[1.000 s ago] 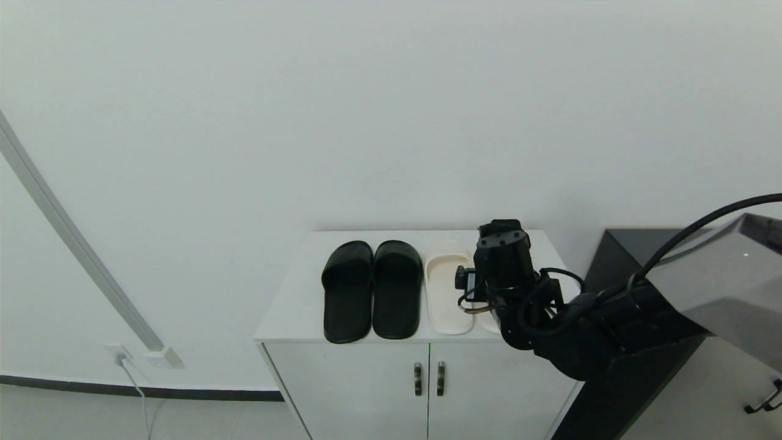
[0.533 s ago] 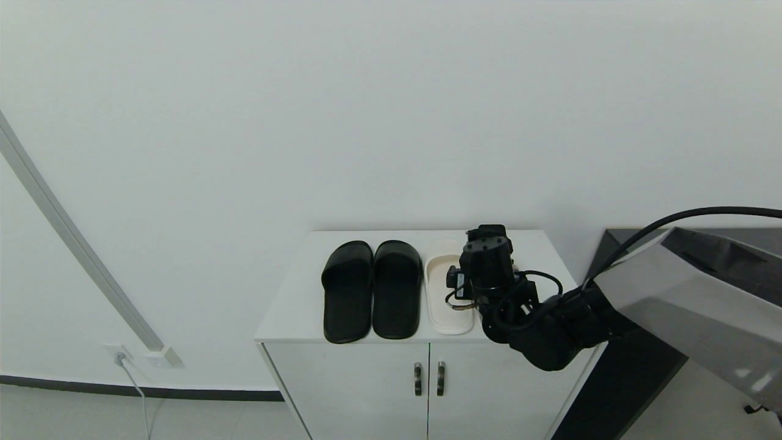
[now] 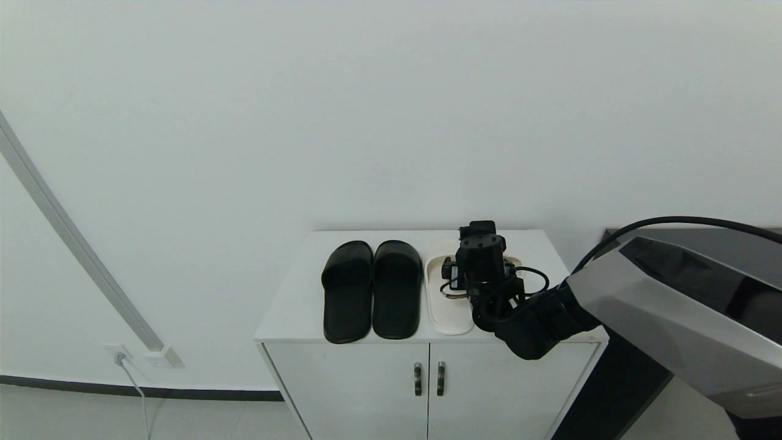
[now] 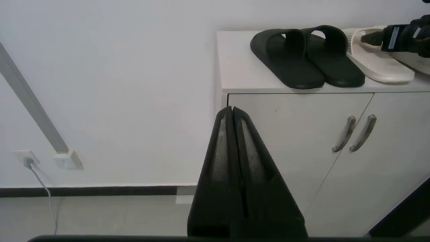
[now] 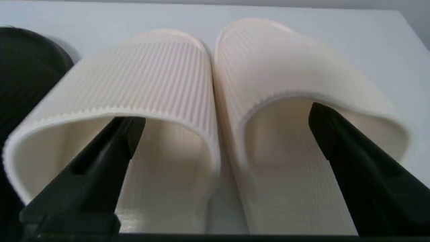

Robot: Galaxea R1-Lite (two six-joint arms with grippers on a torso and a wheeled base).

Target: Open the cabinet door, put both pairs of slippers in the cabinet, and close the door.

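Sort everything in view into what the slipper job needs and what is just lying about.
Job:
- cabinet, doors shut, with its handles
- black slippers on top
- cream slippers on top
- right pincer, open at the cream pair

Lying about:
- wall socket with its cord
- slanted wall strip
- dark unit right of the cabinet

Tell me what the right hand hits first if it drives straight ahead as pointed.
Probably the cream slippers: the open right hand straddles their adjoining straps, a finger aimed into each slipper's mouth.
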